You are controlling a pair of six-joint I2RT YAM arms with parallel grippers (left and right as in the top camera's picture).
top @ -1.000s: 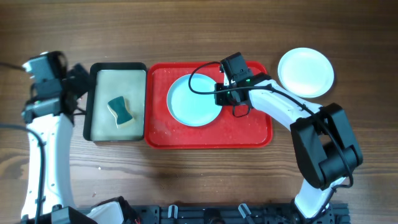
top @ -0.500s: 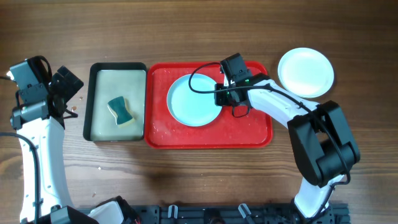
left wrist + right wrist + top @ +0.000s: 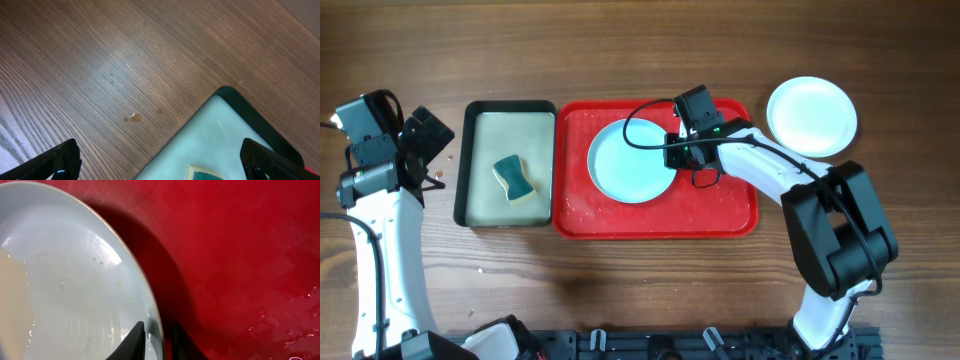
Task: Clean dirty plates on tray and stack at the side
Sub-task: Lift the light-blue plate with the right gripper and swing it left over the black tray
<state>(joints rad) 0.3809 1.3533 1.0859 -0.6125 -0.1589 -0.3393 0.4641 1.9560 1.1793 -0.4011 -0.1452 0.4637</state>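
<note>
Blue plate (image 3: 625, 165) about to be gripped at its rim
It is being closed on by the right pincer (image 3: 156, 341), likely for lifting off the tray (image 3: 720, 205); the left pincer (image 3: 160, 157) is spread open.

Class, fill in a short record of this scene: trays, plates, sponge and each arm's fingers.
red tray: holds one plate
turquoise plate: on the red tray, left half
white plate: on the table, right of the red tray
sponge: in the black-rimmed tray
left fingers: open, above bare table
right fingers: closing on the turquoise plate's right rim
</note>
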